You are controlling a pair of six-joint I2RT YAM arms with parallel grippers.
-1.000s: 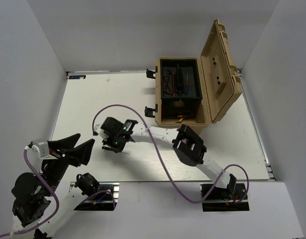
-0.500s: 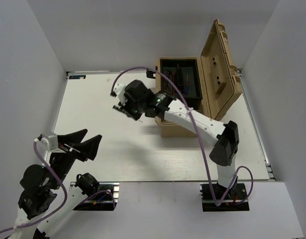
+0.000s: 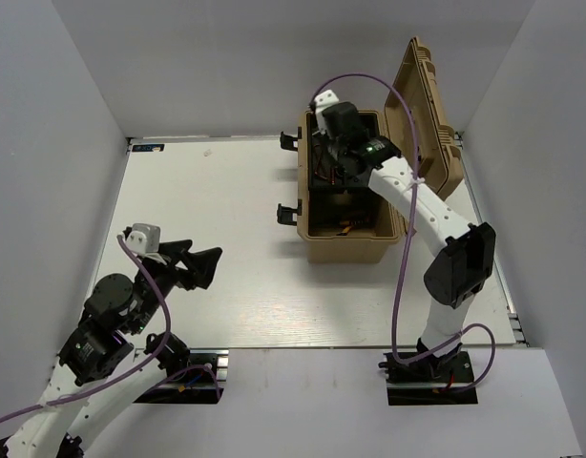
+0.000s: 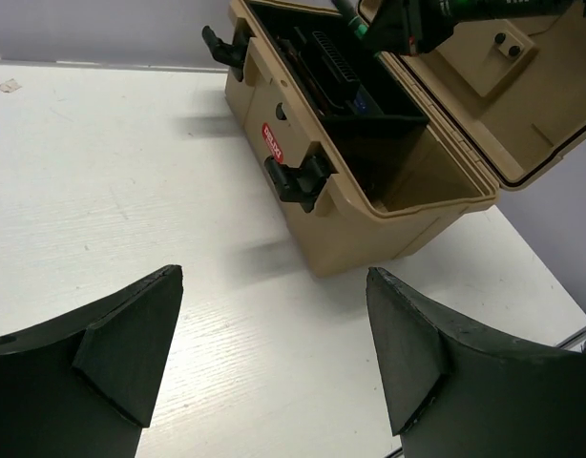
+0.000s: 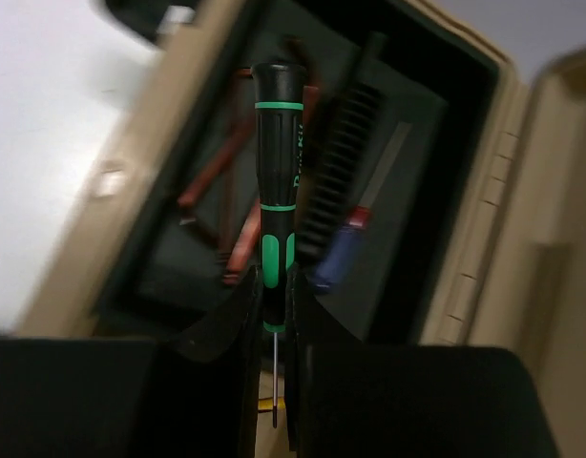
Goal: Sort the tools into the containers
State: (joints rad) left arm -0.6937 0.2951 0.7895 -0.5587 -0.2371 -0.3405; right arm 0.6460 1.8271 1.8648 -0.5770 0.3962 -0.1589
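Screwdriver (image 5: 276, 181): black handle with green bands, held low on the handle where the shaft starts; the handle sticks out ahead of the fingers, above the toolbox tray.
Right gripper (image 5: 271, 286): fingers clamped tight on the screwdriver, reaching over the far half of the box.
Toolbox (image 3: 343, 246): tan, lid (image 3: 425, 114) standing open on the right, black tray (image 4: 343, 91) in the far half.
Tray contents: red-handled tool (image 5: 221, 196), blue handle (image 5: 333, 258), black ribbed holder (image 5: 345, 153). The wrist view is blurred, so I can't tell the exact slots.
Left gripper (image 4: 272, 286): fingers wide apart, holding nothing, over the table (image 3: 217, 191), well apart from the box.
Risk, release: the grip is far from the handle's middle, so the tool may pivot when let go and land across the ribbed holder.
Risk, collision: the wrist is close to the lid and rim, so an off-line descent could clip either.
Risk, cable: the purple cable (image 3: 369, 81) arcs over the lid and could snag on its edge.
Risk, drop height: letting go too high could bounce the tool out of its slot.
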